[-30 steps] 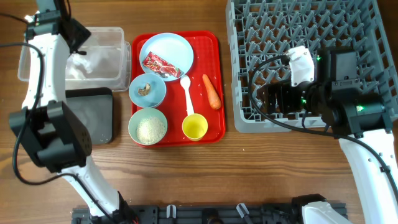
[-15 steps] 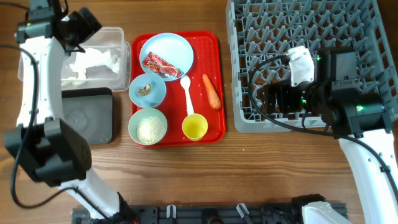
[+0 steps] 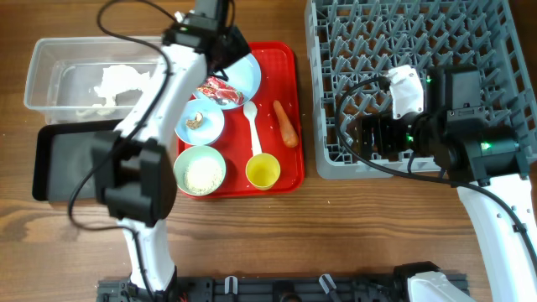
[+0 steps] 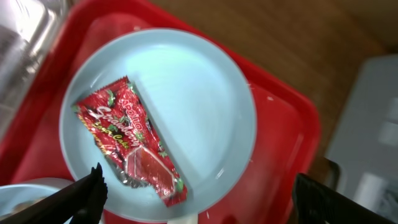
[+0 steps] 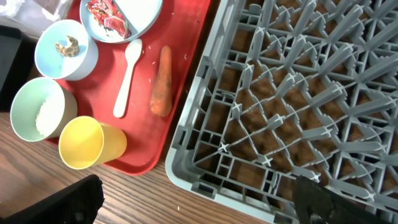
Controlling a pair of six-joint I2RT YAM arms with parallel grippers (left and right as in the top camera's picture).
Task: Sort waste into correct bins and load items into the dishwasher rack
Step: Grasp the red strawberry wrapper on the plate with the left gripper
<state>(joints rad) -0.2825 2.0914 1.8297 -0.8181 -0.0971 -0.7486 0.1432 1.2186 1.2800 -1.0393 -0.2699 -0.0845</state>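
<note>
The scene was lit evenly and brightly; only soft, short shadows were cast on the worktop (image 3: pixel 252 235). The left wrist view was slightly blurred, and faint glare was seen on the wrapper (image 4: pixel 127 146).

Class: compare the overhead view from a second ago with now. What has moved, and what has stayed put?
The left gripper swung right, from over the clear tub to above the red wrapper on the pale blue plate. It is open and holds nothing. The crumpled white paper lies in the tub. The right gripper, the dishwasher rack and everything on the red tray stayed put.
</note>
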